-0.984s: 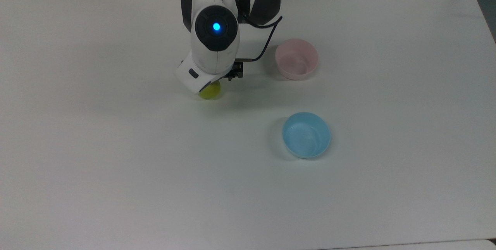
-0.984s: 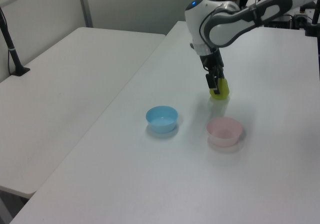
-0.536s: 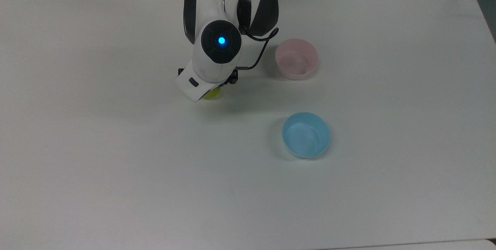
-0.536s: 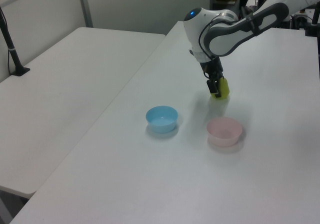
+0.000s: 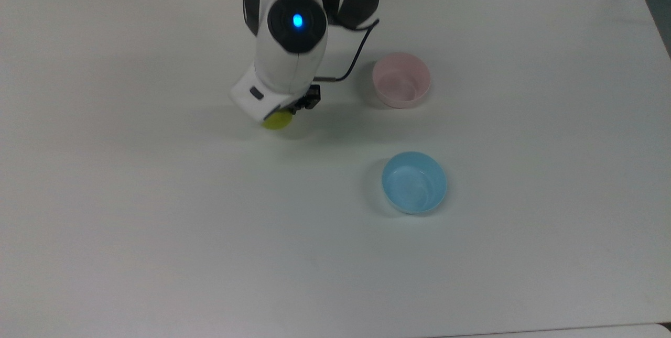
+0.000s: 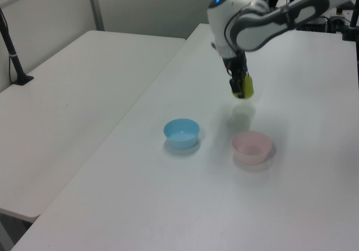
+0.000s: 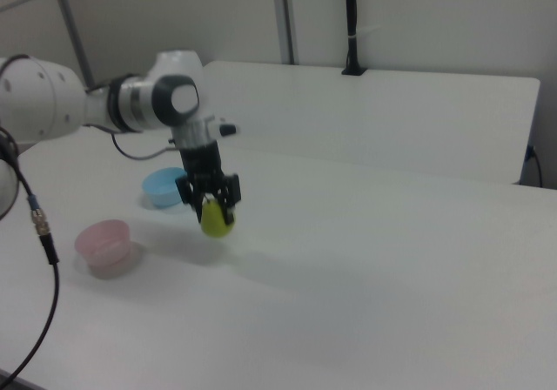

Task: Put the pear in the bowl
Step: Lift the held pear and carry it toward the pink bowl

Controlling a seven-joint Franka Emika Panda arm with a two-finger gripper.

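The yellow-green pear (image 7: 216,218) hangs clear of the white table, with my gripper (image 7: 211,200) shut on its upper part. In the left view the pear (image 6: 245,87) floats above its own shadow, gripper (image 6: 239,88) around it. From the top view, only the pear's lower edge (image 5: 276,120) peeks out under the arm's hand. The pale pink bowl (image 5: 401,79) sits to the top view's right of the pear, upright and with nothing inside; it also shows in the left view (image 6: 252,147) and the right view (image 7: 103,245).
A light blue bowl (image 5: 414,182) stands below the pink one in the top view, also seen in the left view (image 6: 182,133). A black cable (image 5: 352,64) loops from the arm's wrist toward the pink bowl. A second white table (image 6: 84,88) adjoins on the left view's left.
The gripper has lifted the pear off the table; one second ago the pear rested on the surface with the fingers around it. The bowls have not moved.
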